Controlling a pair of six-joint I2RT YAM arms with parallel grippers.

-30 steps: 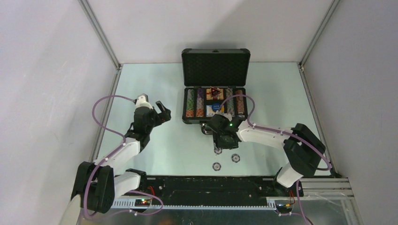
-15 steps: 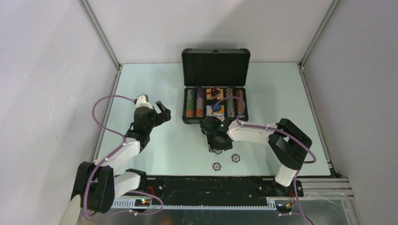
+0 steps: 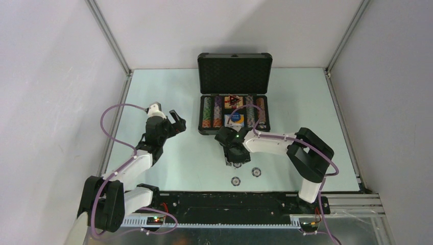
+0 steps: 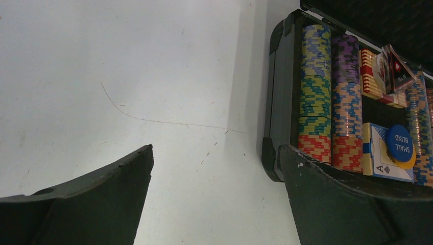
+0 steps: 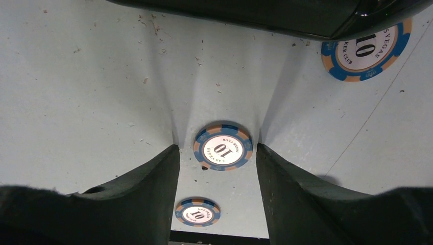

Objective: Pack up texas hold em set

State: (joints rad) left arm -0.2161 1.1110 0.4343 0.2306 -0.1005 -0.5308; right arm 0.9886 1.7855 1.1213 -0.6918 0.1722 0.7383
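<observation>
While half open, the right claw point(image 5: 217, 149) straddles one flat poker chip point(image 5: 223, 148), not gripping it.
Two more chips point(image 5: 198, 211) lie nearby on the counter point(image 5: 76, 76); the left claw point(image 4: 215, 148) gapes empty beside the open briefcase point(image 4: 275, 102) of stacked chips point(image 4: 315, 87).

"SMALL BLIND" on blue button point(image 4: 400, 144); "10", "LAS VEGAS POKER CLUB" on chip point(image 5: 223, 148)

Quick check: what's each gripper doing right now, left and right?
Left gripper: open, empty.
Right gripper: open, fingers either side of a chip, not clamped on it.
</observation>
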